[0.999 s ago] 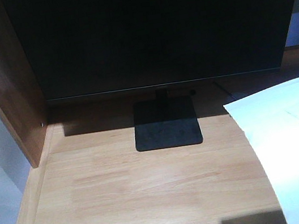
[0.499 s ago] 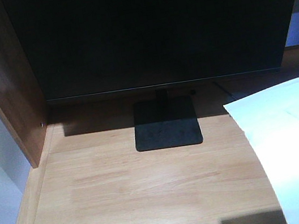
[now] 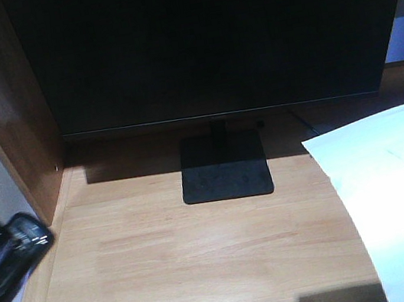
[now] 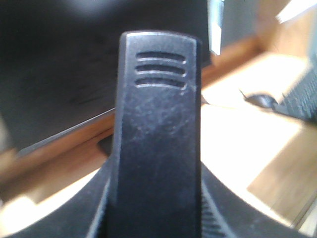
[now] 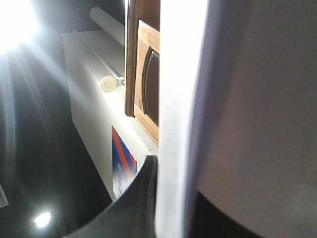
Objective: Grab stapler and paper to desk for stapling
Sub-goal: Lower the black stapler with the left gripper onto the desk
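- Newly arrived at the 8 o'clock edge of the front view, your left gripper (image 3: 6, 257) shows as a dark mass beside the left rim of the desk (image 3: 189, 261). Half a second earlier that corner did not show it. The paper (image 3: 396, 196) and the monitor base (image 3: 225, 166) have not shifted.
- Left gripper: the wrist view shows the stapler (image 4: 158, 134) upright between the jaws, which press on its flanks, with the ribbed end at 12 o'clock.
- Right gripper (image 5: 176, 188): pinched on the paper, which its wrist view shows edge-on. In the front view the sheet bows over the desk at 4 o'clock, not yet lying flat.
- Stapler, handling: judge it rigid, compact and dense for its size, with smooth plastic that may slip. Hold it across the body sides, not by the hinged top.
- Paper, handling: judge it light and limp, easily creased. Grip only the margin and lower it flat before you release.
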### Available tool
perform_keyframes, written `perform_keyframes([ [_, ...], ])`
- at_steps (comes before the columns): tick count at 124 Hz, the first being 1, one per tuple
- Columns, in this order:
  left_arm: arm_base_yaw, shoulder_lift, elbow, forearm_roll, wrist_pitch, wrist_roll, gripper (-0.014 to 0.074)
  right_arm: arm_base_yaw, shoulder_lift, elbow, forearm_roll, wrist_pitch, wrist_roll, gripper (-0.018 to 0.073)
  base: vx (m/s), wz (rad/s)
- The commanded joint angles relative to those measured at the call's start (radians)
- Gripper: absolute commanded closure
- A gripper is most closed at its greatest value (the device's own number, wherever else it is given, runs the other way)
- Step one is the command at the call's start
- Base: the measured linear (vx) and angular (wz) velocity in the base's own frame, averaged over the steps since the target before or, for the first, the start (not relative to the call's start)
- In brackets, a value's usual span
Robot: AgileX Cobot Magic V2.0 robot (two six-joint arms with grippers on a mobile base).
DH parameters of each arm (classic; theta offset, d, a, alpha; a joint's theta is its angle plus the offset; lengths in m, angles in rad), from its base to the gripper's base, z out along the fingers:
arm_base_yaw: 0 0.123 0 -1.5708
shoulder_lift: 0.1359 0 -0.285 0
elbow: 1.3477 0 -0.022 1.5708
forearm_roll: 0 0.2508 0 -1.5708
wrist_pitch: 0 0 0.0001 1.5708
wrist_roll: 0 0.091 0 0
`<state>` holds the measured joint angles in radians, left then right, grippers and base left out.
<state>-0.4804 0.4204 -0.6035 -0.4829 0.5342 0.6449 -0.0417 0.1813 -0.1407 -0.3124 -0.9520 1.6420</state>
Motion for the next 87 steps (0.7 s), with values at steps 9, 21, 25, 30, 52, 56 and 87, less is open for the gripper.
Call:
perform_keyframes([
  [9, -0.006, 0.170, -0.024, -0.357, -0.153, 0.406, 0.0603, -0.008, 0.015, -0.024, 0.011, -0.038, -0.002, 0.0565, 0.00, 0.00],
  [21, -0.006, 0.279, -0.024, -0.512, -0.153, 0.591, 0.0603, -0.008, 0.015, -0.024, 0.011, -0.038, -0.002, 0.0565, 0.00, 0.00],
  [25, -0.002, 0.308, -0.024, -0.552, -0.152, 0.639, 0.0603, -0.008, 0.015, -0.024, 0.011, -0.038, -0.002, 0.0565, 0.00, 0.00],
  [30, 0.006, 0.349, -0.024, -0.601, -0.148, 0.711, 0.0603, -0.008, 0.015, -0.024, 0.011, -0.038, -0.002, 0.0565, 0.00, 0.00],
  [52, 0.110, 0.538, -0.024, -0.758, -0.007, 1.003, 0.0603, -0.008, 0.015, -0.024, 0.011, -0.038, -0.002, 0.0565, 0.00, 0.00],
  [56, 0.136, 0.573, -0.025, -0.780, 0.037, 1.061, 0.0603, -0.008, 0.015, -0.024, 0.011, -0.038, -0.002, 0.0565, 0.00, 0.00],
  [87, 0.260, 0.807, -0.070, -0.843, 0.290, 1.368, 0.0603, -0.008, 0.015, -0.024, 0.011, -0.038, -0.002, 0.0565, 0.00, 0.00],
])
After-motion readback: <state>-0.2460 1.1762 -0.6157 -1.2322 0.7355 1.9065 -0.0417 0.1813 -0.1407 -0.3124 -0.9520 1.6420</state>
